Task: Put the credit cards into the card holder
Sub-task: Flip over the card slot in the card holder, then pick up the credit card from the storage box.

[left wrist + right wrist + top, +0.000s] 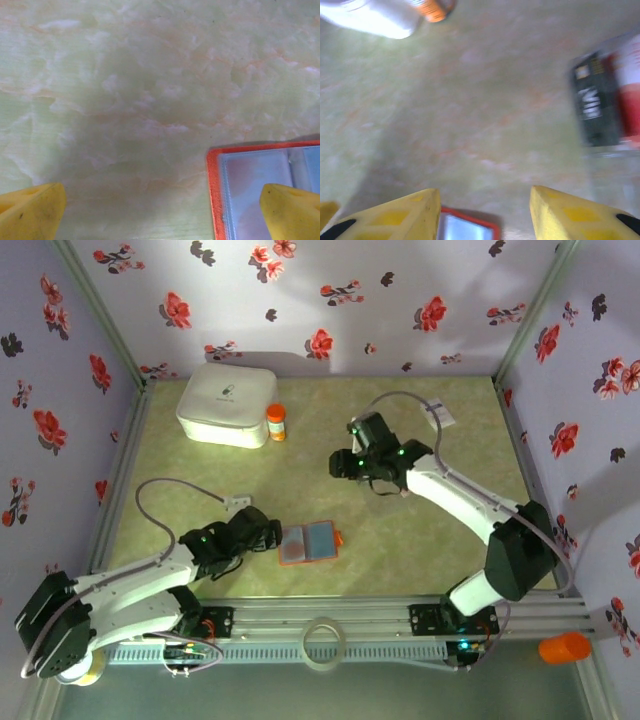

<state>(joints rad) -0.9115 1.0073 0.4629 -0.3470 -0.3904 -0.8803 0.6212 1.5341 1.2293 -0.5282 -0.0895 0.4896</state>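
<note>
1. The card holder lies open on the table, close to the near edge and about halfway along it. An orange rim goes round its grey-blue inside. I see no card in it.
2. Two credit cards, one dark with white marks and one red and white, are in a clear plastic container on the table, well apart from the card holder. They are blurry, so I cannot tell if more cards lie with them.
3. The left gripper is at the card holder's left edge. Its yellow fingers are spread wide and grip nothing. One finger is over the inside panel, but I cannot tell if it touches.
4. The right gripper hangs over the middle of the table, past the card holder. Its fingers are partly apart. Just table and a corner of the card holder show between them, so it carries nothing.
5. A white box sits near the far left corner, with a small orange-capped bottle just beside it.
6. I think the job is at its start: fetching a card. Next, the right gripper needs to go to the credit cards, come down and pinch one by its thin edge. Then the card must slide into a pocket while the left gripper steadies the card holder.
</note>
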